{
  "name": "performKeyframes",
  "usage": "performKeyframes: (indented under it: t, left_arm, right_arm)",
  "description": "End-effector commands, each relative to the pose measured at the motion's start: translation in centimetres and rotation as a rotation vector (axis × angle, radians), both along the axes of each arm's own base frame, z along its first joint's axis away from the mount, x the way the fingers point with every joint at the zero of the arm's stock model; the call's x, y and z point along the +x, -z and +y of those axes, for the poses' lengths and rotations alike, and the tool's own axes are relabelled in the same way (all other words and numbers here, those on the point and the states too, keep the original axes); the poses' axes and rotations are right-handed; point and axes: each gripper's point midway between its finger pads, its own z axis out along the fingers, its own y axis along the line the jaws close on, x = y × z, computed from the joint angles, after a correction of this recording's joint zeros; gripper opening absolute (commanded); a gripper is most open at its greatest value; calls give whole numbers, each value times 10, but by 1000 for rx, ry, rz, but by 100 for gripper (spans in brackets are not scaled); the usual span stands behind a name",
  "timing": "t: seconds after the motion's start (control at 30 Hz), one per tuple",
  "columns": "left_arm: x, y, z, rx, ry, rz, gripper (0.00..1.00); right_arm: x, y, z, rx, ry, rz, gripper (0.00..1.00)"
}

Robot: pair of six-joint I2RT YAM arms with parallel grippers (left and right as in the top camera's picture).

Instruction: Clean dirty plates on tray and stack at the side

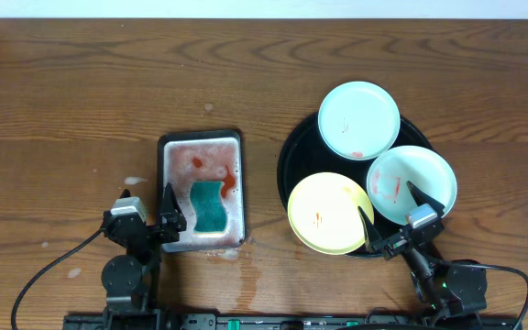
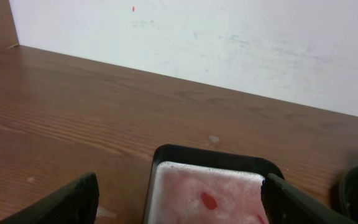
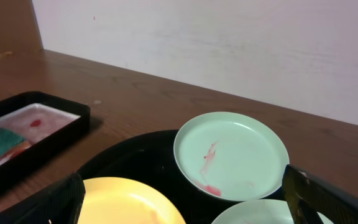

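Observation:
Three plates lie on the round black tray [image 1: 293,156]. One mint-white plate [image 1: 358,119] with a red smear sits at the far side and shows in the right wrist view [image 3: 232,155]. A second mint-white plate [image 1: 412,183] with red marks sits at the right. A pale yellow plate [image 1: 329,214] sits at the near left, over the tray's rim. My right gripper [image 1: 390,209] is open and empty at the near edge of the tray, between the yellow and right plates. My left gripper [image 1: 147,209] is open and empty at the near left corner of the small sponge tray.
A small rectangular tray [image 1: 201,188] with pink foamy water holds a teal sponge [image 1: 210,206], left of the black tray. Wet spots [image 1: 136,181] lie on the wood beside it. A white wall [image 2: 229,43] bounds the table's far edge.

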Motion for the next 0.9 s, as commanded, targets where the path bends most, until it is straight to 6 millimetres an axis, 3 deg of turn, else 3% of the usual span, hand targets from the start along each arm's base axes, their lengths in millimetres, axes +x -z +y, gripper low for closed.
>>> performKeyframes:
  t: [0.0, 0.37, 0.47, 0.67, 0.8, 0.87]
  left_arm:
    - [0, 18, 2, 4, -9, 44, 84]
    - [0, 17, 2, 5, -11, 42, 84]
    - [1, 7, 5, 60, -23, 2, 84]
    - [1, 11, 4, 34, -17, 20, 84]
    - [1, 9, -13, 1, 78, 9, 84]
    - [1, -3, -31, -46, 177, -36, 84]
  right_arm:
    - [0, 1, -1, 1, 4, 5, 99]
    - [0, 1, -1, 1, 4, 5, 99]
    - [0, 1, -1, 1, 4, 5, 99]
    - [-1, -1, 1, 4, -12, -3, 99]
    - [-2, -9, 3, 61, -25, -10, 99]
    - [-3, -17, 4, 112, -30, -11, 99]
